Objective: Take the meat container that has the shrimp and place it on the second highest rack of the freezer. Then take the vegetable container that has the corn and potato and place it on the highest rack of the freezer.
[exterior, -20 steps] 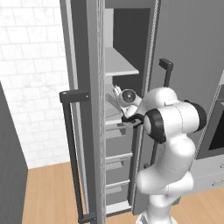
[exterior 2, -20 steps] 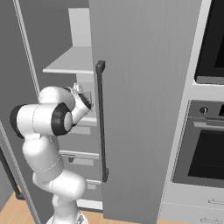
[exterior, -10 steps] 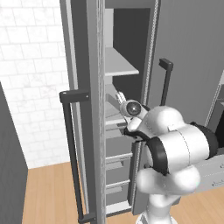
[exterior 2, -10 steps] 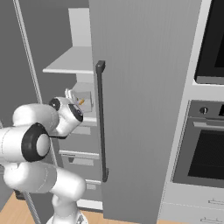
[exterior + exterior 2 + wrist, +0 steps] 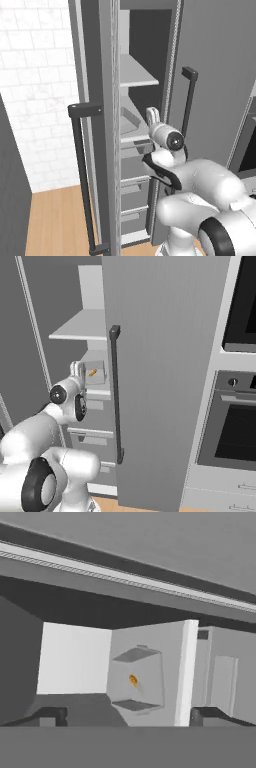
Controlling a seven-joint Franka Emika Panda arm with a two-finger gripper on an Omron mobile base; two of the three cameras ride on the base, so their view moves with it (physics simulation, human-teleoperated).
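1. Sitting on the second highest rack (image 5: 95, 390) of the freezer (image 5: 150, 356) is the meat container (image 5: 94, 373), a pale grey tray.
2. A tiny orange shrimp (image 5: 92, 372) lies inside the tray. In the hand view, the shrimp (image 5: 133, 680) shows as a small orange dot in the middle of the meat container (image 5: 136, 682).
3. The highest rack (image 5: 136, 75) is a flat pale board above the tray.
4. The gripper (image 5: 151, 114) is outside the freezer, just in front of the second highest rack (image 5: 131, 139). It is near the tray but not touching it.
5. Its jaws are spread wide apart, with nothing between them. In the hand view, the two dark fingertips (image 5: 50, 716) stand far from each other at the bottom, one on each side of the tray.
6. Grey drawers (image 5: 134, 190) sit below the racks.
7. The freezer door (image 5: 92, 125) stands open on the left, with a long dark handle (image 5: 82, 175) on it.
8. A black-glass oven (image 5: 232, 426) is in the wall to the right of the freezer.
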